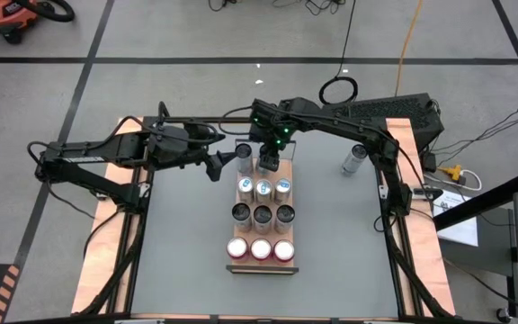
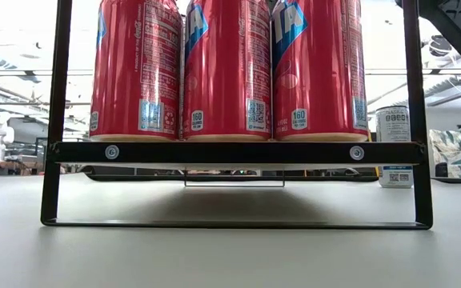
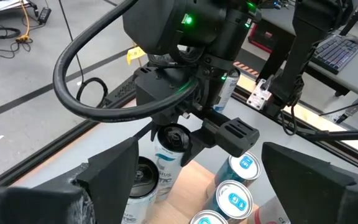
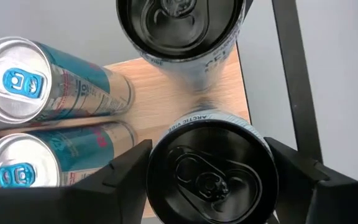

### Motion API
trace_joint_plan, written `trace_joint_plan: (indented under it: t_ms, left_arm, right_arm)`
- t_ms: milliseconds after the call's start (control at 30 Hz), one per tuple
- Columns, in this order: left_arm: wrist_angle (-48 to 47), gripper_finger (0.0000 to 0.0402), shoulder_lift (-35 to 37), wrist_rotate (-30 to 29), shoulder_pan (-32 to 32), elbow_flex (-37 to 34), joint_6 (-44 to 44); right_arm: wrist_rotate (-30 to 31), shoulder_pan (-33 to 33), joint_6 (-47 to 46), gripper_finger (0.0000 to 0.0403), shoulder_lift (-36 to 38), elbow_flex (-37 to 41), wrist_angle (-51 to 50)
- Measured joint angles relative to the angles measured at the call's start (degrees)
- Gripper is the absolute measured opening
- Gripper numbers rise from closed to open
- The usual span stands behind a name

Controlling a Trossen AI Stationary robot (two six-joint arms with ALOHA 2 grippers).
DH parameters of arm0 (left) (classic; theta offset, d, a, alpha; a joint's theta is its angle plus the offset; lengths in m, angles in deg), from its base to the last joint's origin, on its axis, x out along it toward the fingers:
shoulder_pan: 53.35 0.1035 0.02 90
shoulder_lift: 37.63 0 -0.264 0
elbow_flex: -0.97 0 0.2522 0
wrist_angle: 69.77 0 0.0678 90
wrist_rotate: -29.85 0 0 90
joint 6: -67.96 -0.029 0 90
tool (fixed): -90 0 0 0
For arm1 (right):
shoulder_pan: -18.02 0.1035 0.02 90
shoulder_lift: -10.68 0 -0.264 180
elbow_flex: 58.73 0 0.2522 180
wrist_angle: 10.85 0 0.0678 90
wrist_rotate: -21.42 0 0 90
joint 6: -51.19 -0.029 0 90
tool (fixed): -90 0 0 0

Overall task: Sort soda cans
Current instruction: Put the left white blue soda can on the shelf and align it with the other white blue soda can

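The right end effector (image 1: 269, 163) points down over the far end of the rack (image 1: 261, 266). In its wrist view the two fingers (image 4: 120, 171) bracket a silver-grey can with a dark top (image 4: 210, 171); no gaps show between pads and can wall, but whether the can is gripped cannot be told. This can stands on the rack's wooden board (image 4: 166, 93), just beside a second dark-topped can (image 4: 179, 28) and near two slim blue cans (image 4: 17, 81).

The right arm reaches in from the desk's right far corner, elbow bent, green lights lit at the wrist.

The left end effector (image 1: 218, 164) hangs just left of the rack's far end with its jaws spread wide and nothing between them. A further dark-topped can (image 1: 243, 153) stands just beyond it. The left arm extends level from the left edge of the desk.

On the rack, the high view shows rows of three: pale-topped blue cans (image 1: 263, 188), dark-topped cans (image 1: 263, 215), then red cans (image 1: 261, 248) nearest the front. One more can (image 1: 355, 158) stands apart on the grey desk (image 1: 349, 234), far right.

The low view shows the three red cans (image 2: 230, 72) upright on the black-framed rack. Grey floor surrounds the desk.
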Motion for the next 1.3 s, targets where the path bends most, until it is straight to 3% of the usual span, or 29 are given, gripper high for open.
trace_joint_plan:
  t_ms: [400, 700, 1000, 1133, 1300]
  left_arm:
    - [0.0, 0.0342, 0.0, 0.0, 0.0, 0.0, 0.0]
    - [0.0, 0.0342, 0.0, 0.0, 0.0, 0.0, 0.0]
    - [-0.1, 0.0342, 0.0, 0.0, 0.0, 0.0, 0.0]
    - [-0.2, 0.0342, 0.0, 0.0, 0.0, 0.0, 0.0]
    - [-0.2, 0.0342, 0.0, 0.0, 0.0, 0.0, 0.0]
  right_arm:
    - [0.3, 0.0, -1.4, 0.0283, 0.0, 0.0, 1.5]
    - [0.2, 0.0, -1.8, 0.0293, 0.6, 0.0, 2.3]
    - [4.5, -1.1, 0.2, 0.0293, 8.4, 0.0, 1.6]
    - [4.5, -2.0, 3.0, 0.0277, 9.8, 0.0, -1.8]
    - [4.5, -2.3, 4.2, 0.0207, 8.6, 0.0, -5.7]
